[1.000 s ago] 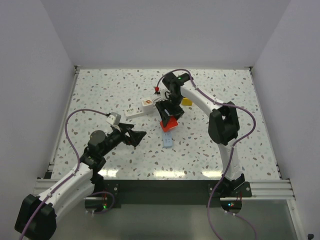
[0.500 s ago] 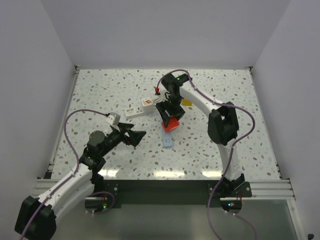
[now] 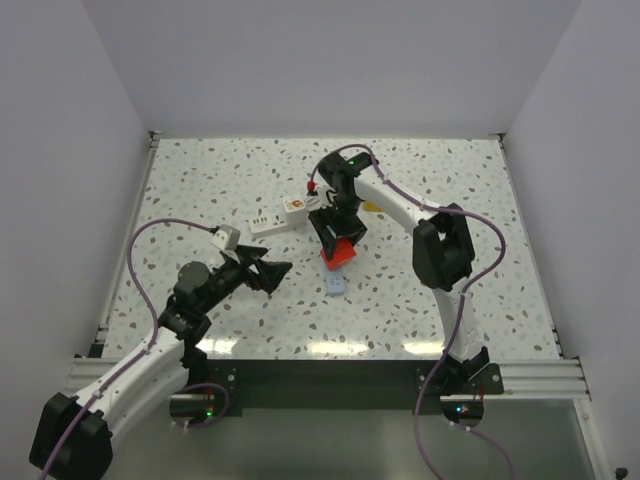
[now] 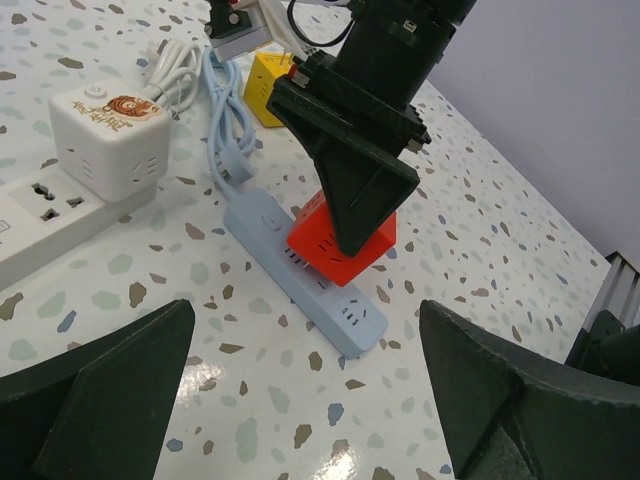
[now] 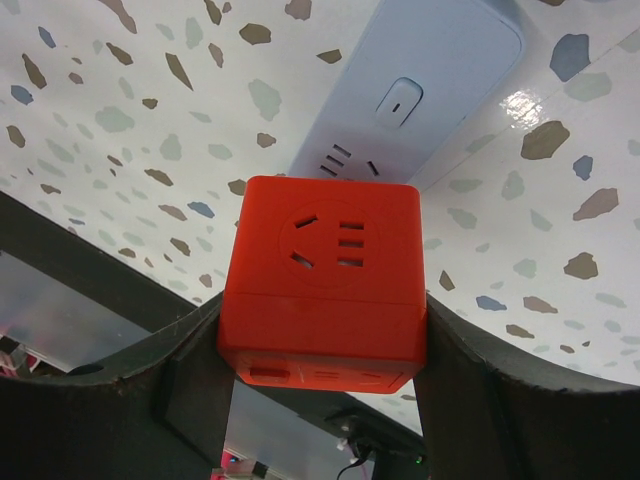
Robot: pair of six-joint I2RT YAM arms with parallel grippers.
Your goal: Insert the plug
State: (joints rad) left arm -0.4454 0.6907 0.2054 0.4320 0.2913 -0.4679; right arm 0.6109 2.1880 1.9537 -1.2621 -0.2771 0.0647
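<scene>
My right gripper (image 3: 336,238) is shut on a red cube plug adapter (image 3: 338,253), its fingers (image 5: 495,400) on two opposite sides. In the left wrist view the red cube (image 4: 343,243) sits over the middle of a light blue power strip (image 4: 345,315); I cannot tell if it touches. In the right wrist view the cube (image 5: 325,280) covers the near part of the strip (image 5: 430,80), whose sockets and button show beyond it. Only the strip's near end (image 3: 336,286) shows from the top. My left gripper (image 3: 276,269) is open and empty, left of the strip.
A white power strip (image 3: 266,221) with a white cube adapter (image 3: 294,205) lies left of the right gripper. A yellow cube (image 4: 268,90) and coiled white and blue cables (image 4: 225,130) lie behind the blue strip. White walls enclose the table.
My right gripper, with the red cube in it, has shifted slightly left and lower over the blue strip. The left arm has not moved.
</scene>
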